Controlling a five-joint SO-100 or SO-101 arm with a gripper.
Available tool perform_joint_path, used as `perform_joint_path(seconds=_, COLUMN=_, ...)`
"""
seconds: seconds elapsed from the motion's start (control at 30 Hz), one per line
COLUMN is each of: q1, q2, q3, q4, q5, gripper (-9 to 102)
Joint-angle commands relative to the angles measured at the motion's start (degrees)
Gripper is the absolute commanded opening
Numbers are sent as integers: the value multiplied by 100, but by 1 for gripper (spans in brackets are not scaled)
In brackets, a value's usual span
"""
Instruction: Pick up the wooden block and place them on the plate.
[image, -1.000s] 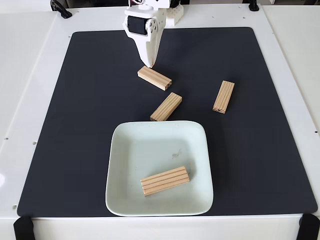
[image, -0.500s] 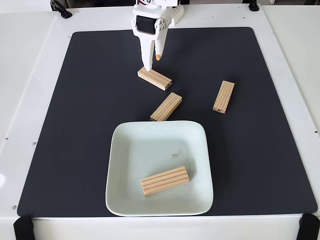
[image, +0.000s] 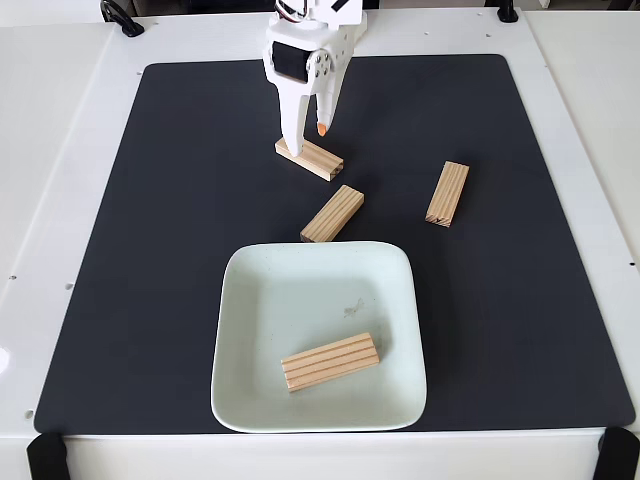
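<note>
Claw (image: 306, 140) spread over diagonal wooden block (image: 312, 160)

Single fixed view, set high at the near edge of the table (image: 70, 150) and facing the arm's base at the far edge, tilted steeply down. Stands far enough back to take in the whole black mat (image: 180, 250), corner to corner, with white margins either side. The plate (image: 240, 400) sits closest to the lens, the gripper (image: 308, 140) farthest off.
</note>
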Motion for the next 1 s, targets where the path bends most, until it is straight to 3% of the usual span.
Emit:
perform_joint_path(seconds=0.0, q1=35, q2=-70, q3=-264, q4=44, q5=9, gripper=21)
perform_joint_path(seconds=0.97, q1=123, q2=-659, q3=-571, q4=44, q5=-44, gripper=21)
